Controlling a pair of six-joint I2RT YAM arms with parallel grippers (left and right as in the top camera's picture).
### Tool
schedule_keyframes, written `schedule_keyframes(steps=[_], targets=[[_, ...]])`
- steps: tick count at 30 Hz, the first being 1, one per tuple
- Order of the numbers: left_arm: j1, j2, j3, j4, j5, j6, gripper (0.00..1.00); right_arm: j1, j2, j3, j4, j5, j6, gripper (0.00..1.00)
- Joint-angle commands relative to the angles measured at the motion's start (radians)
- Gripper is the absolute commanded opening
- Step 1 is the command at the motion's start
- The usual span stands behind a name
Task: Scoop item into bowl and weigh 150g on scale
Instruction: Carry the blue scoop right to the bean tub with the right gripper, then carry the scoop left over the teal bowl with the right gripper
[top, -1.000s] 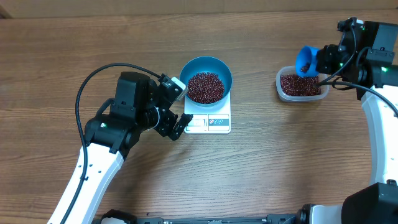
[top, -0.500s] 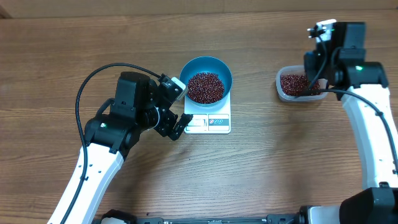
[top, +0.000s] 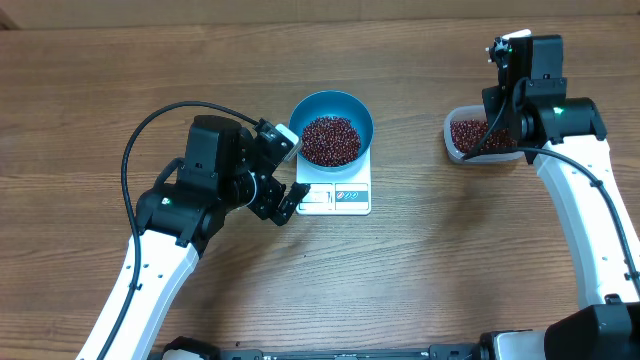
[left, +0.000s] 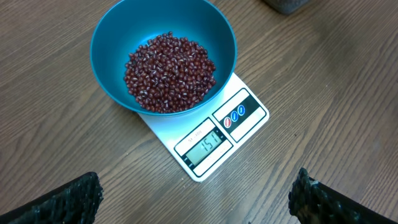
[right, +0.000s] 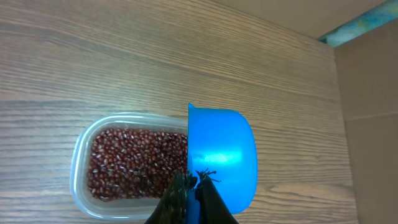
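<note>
We are seeing the teal bowl (left: 109, 37) sitting on the white scale (left: 168, 127), carrying a heap of red-brown beans (left: 169, 73); the display (left: 205, 144) seems to be reading 151. Our left fingers (left: 68, 199) are standing wide apart, empty, just beside the scale above the desk (left: 323, 74). Our right fingers (right: 176, 202) are pinching the blue scoop (right: 224, 155), hanging over the clear tub (right: 81, 155), which is holding more beans.

Teal bowl (left: 112, 37); red-brown beans (left: 169, 71); white scale (left: 205, 146); blue scoop (right: 224, 155); wood-grain table (left: 323, 74).
</note>
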Motion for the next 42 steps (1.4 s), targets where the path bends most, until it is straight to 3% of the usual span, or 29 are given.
schedule_keyframes(steps=[1, 8, 11, 14, 21, 33, 42], targets=[[0.004, 0.006, -0.010, 0.003, 0.018, 0.015, 1.00, 0.004, -0.040, 0.032, 0.023, -0.122, 0.067, 0.04], [0.004, 0.006, -0.010, 0.003, 0.018, 0.015, 1.00, 0.004, -0.111, 0.033, 0.138, -0.759, 0.085, 0.04], [0.004, 0.006, -0.010, 0.003, 0.018, 0.015, 1.00, 0.016, -0.122, 0.033, 0.184, -0.969, 0.085, 0.04], [0.004, 0.006, -0.010, 0.003, 0.018, 0.015, 1.00, 0.046, -0.116, 0.030, 0.187, -1.048, 0.085, 0.04], [0.004, 0.006, -0.010, 0.003, 0.018, 0.015, 1.00, 0.150, -0.070, 0.027, 0.169, -1.008, 0.080, 0.04], [0.004, 0.006, -0.010, 0.003, 0.018, 0.015, 1.00, 0.360, 0.025, 0.025, 0.214, -0.554, 0.081, 0.04], [0.004, 0.006, -0.010, 0.003, 0.018, 0.015, 1.00, 0.439, 0.090, 0.025, 0.229, -0.373, 0.082, 0.04]])
